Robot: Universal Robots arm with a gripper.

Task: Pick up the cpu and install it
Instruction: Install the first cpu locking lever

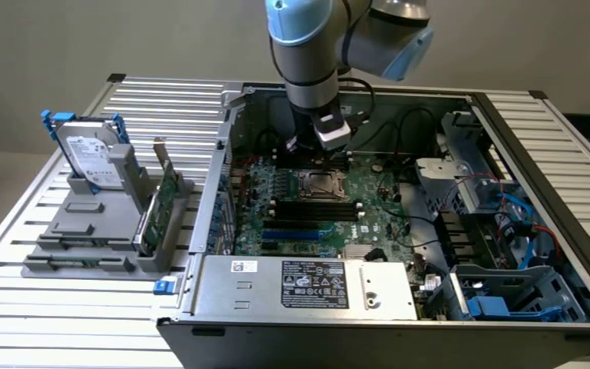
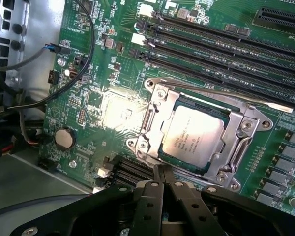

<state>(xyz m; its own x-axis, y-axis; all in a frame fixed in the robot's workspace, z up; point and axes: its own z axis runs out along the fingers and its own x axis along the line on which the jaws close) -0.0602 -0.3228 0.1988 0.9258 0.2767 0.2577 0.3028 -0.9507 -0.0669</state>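
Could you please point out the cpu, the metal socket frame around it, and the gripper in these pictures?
cpu (image 2: 192,136): wrist view, the middle of its shiny silver top.
socket frame (image 2: 249,129): wrist view, the metal bracket along one side of the chip.
gripper (image 2: 163,175): wrist view, where its shut black fingertips meet.

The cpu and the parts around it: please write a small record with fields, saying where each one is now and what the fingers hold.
cpu: lies flat in the socket, silver top showing
socket: metal frame on the green motherboard, inside the open computer case
gripper: beside the socket, above the board
fingers: shut together, holding nothing
hard drive: upright in a grey stand outside the case, at the exterior view's left
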